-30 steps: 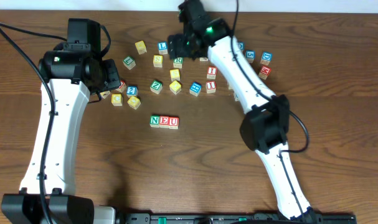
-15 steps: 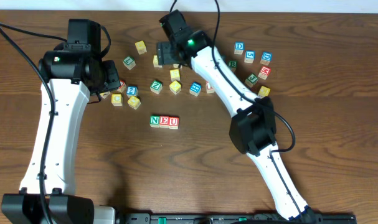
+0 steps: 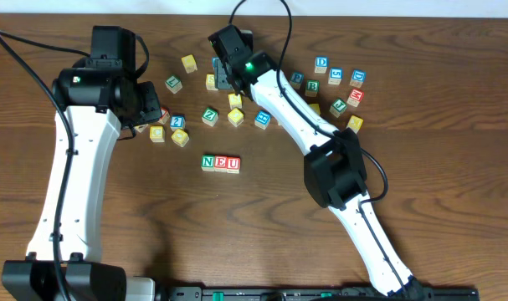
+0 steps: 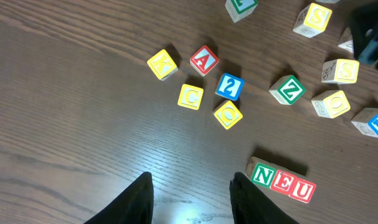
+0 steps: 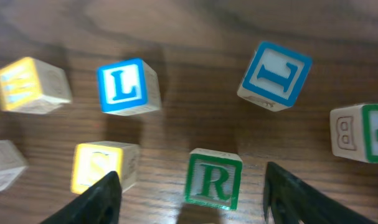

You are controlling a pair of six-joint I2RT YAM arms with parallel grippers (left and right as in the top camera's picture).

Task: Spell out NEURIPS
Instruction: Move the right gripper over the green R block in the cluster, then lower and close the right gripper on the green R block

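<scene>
Three cubes reading N, E, U (image 3: 220,163) lie in a row mid-table, also seen in the left wrist view as the NEU row (image 4: 282,180). A green-framed R cube (image 5: 213,179) sits on the wood between the fingers of my right gripper (image 5: 192,177), which is open with a gap on each side. In the overhead view the right gripper (image 3: 228,73) covers that cube at the back of the table. My left gripper (image 4: 192,190) hovers open over bare wood, left of the row, with nothing between its fingers; overhead shows the left gripper (image 3: 151,107) beside a small cluster.
A blue L cube, a blue I cube and a yellow S cube (image 5: 101,165) lie close around the R. Loose cubes K (image 4: 162,62), A (image 4: 204,60), 2 (image 4: 229,86), C (image 4: 190,96), O (image 4: 228,114) and Z (image 4: 287,90) lie ahead of the left gripper. More cubes (image 3: 337,77) sit back right.
My right gripper has swung left across the back cluster and come down around the R cube, its jaws narrowing a little. The left arm has not moved.
</scene>
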